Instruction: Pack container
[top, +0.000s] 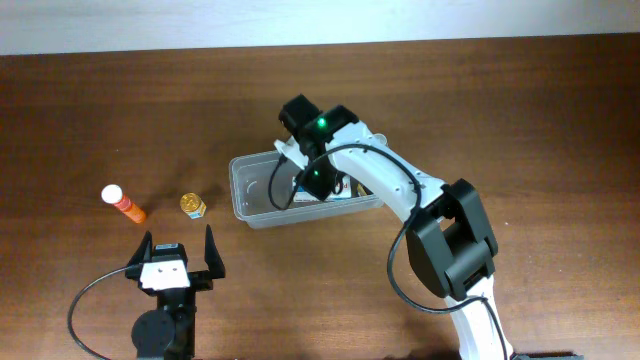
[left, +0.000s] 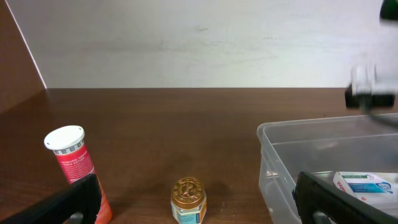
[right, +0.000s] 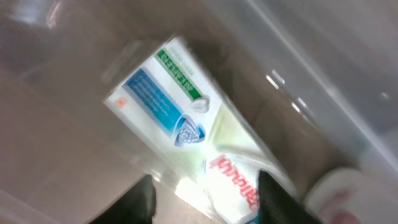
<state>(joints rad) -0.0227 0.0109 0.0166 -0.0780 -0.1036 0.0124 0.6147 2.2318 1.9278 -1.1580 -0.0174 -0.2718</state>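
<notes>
- A dark wooden worktop (top: 520, 100) seen from above, with two robot arms reaching over it.
- The container (top: 240, 195), a clear shallow plastic tub, sits near the middle of the worktop.
- A white-and-blue cardboard box (right: 180, 118) lies flat inside the container, toward its right half.
- The right gripper (top: 318, 182) reaches down into the container, over the box.
- In the blurred right wrist view its fingers (right: 142, 200) stand apart on either side of the box's near end; I cannot tell whether they grasp it or have let go.
- The left gripper (top: 178, 240) is held well above the worktop near the front edge, fingers spread wide and grasping nothing.
- An orange tube (top: 123, 203) with a white cap lies left of the container.
- A small gold-lidded jar (top: 193, 206) stands between tube and container.
</notes>
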